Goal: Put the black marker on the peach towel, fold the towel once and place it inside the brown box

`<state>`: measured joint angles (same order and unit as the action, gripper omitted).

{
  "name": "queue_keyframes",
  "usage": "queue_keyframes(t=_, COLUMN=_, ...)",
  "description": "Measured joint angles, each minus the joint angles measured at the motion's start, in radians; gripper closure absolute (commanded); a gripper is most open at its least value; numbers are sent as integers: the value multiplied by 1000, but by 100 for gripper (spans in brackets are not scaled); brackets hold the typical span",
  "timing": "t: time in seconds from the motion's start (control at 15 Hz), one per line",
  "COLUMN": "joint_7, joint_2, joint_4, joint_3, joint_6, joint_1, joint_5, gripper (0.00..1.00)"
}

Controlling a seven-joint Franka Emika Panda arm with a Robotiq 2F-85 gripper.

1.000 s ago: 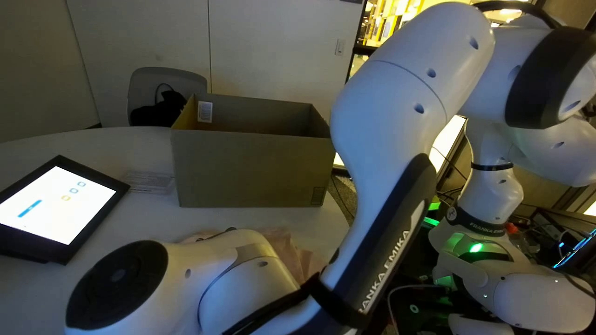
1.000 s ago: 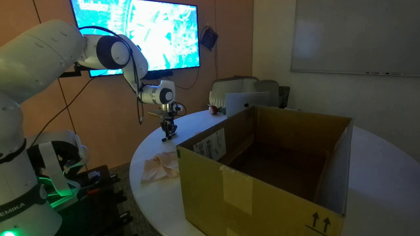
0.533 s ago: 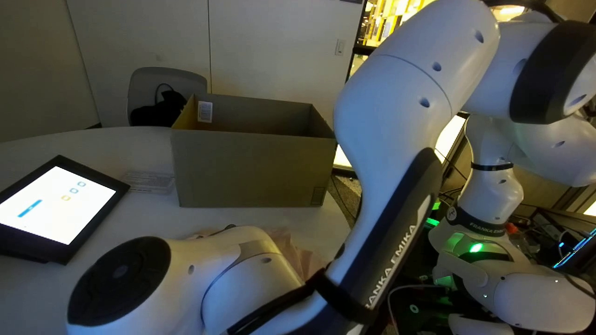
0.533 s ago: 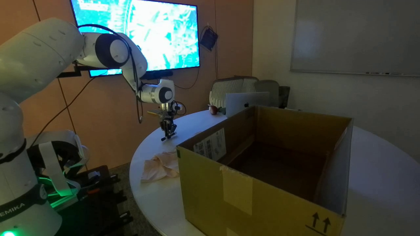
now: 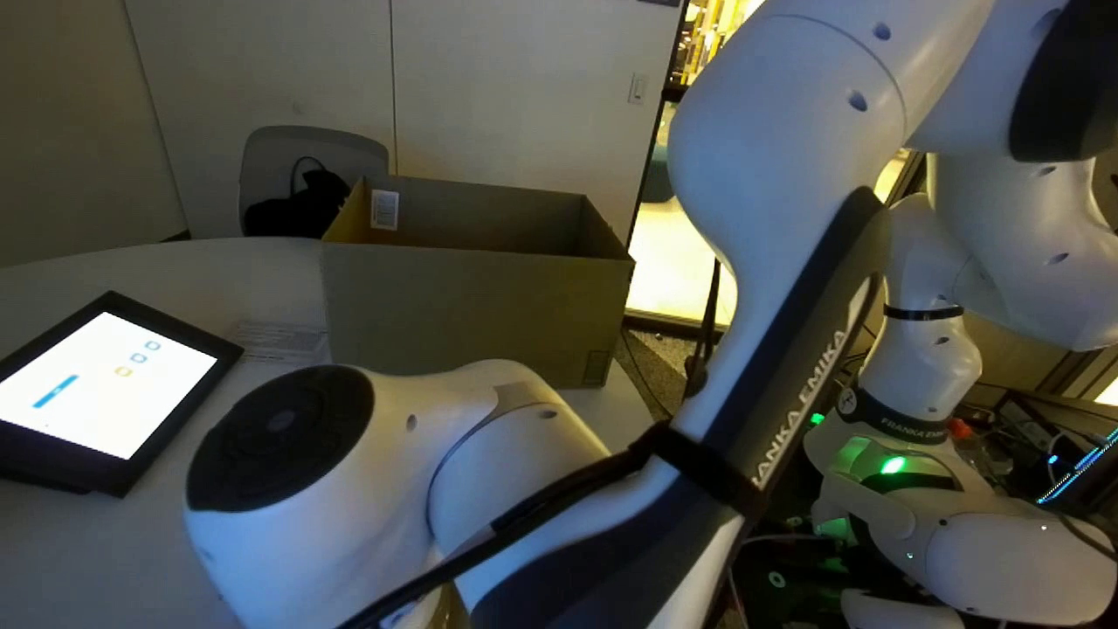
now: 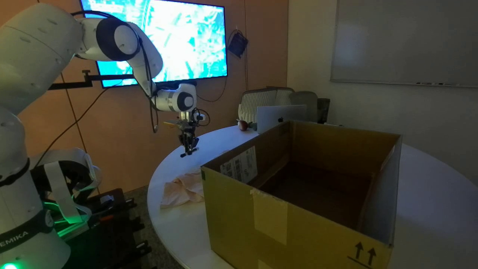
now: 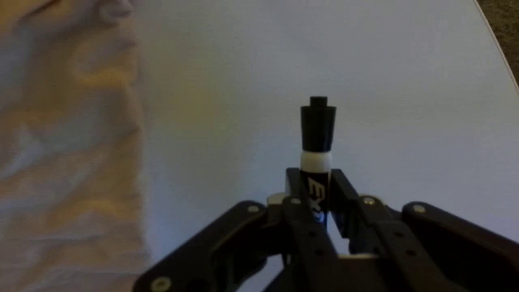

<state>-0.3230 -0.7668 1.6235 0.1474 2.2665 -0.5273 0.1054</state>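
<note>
The black marker (image 7: 318, 129) has a black cap, a white band and lettering on its dark barrel. My gripper (image 7: 315, 182) is shut on it, one finger on each side, with the cap end sticking out. In an exterior view my gripper (image 6: 189, 145) holds the marker (image 6: 184, 154) level, a little above the table, behind the towel. The peach towel (image 6: 182, 190) lies wrinkled on the table beside the box, partly hidden by it. It fills the left of the wrist view (image 7: 77, 162). The brown box (image 5: 472, 314) stands open; it also shows large in an exterior view (image 6: 239, 216).
A black tablet with a lit screen (image 5: 105, 384) lies on the white round table (image 6: 179, 224). A laptop (image 6: 280, 114) and a round reddish object (image 6: 242, 125) stand at the far edge. The arm (image 5: 489, 437) hides the towel and gripper in an exterior view.
The arm has risen and drawn back slightly. The gripper has lifted with the marker in it from near the tabletop. The towel and box have not moved.
</note>
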Motion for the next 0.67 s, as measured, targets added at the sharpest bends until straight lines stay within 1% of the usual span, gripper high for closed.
queue_keyframes(t=0.2, joint_7=-2, joint_2=49, joint_4=78, joint_3=-16, joint_6=4, joint_1=17, joint_5=10, gripper=85)
queue_keyframes(t=0.33, joint_7=-18, joint_2=73, joint_4=126, joint_3=-45, joint_6=22, joint_1=21, joint_5=38, gripper=86)
queue_keyframes(t=0.47, joint_7=-51, joint_2=91, joint_4=168, joint_3=-82, joint_6=52, joint_1=22, joint_5=83, gripper=85)
queue_keyframes(t=0.67, joint_7=-130, joint_2=98, joint_4=206, joint_3=-149, joint_6=101, joint_1=21, joint_5=183, gripper=86)
